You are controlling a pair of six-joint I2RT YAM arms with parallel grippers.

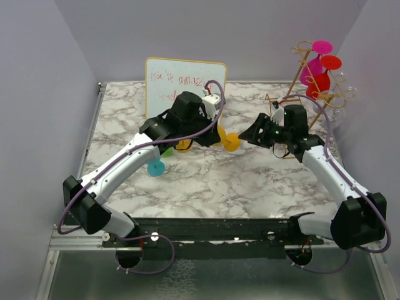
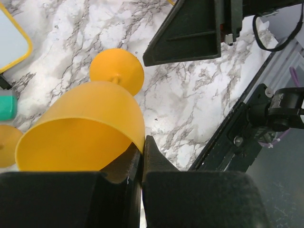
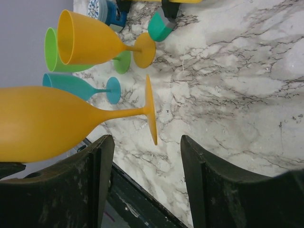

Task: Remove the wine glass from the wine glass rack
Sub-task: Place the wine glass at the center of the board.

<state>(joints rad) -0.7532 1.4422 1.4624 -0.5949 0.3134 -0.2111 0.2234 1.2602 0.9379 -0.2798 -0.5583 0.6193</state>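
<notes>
My left gripper [image 1: 214, 133] is shut on the rim of an orange wine glass [image 2: 85, 126]; in its own view the jaws [image 2: 142, 145] pinch the rim's edge. The glass lies tilted over the table, its round foot [image 1: 232, 142] pointing right. My right gripper [image 1: 250, 135] is open and empty, just right of that foot; in its own view the foot [image 3: 151, 111] sits just beyond the open jaws [image 3: 145, 142]. The gold wire wine glass rack [image 1: 299, 75] stands at the back right, holding pink and red glasses [image 1: 319, 69] and clear ones [image 1: 342, 94].
A second orange glass [image 3: 90, 42], a green glass [image 3: 51, 52] and a teal glass [image 3: 71, 85] stand on the marble table [image 1: 206, 181] under my left arm. A yellow-framed whiteboard [image 1: 184, 81] stands at the back. Purple walls close both sides.
</notes>
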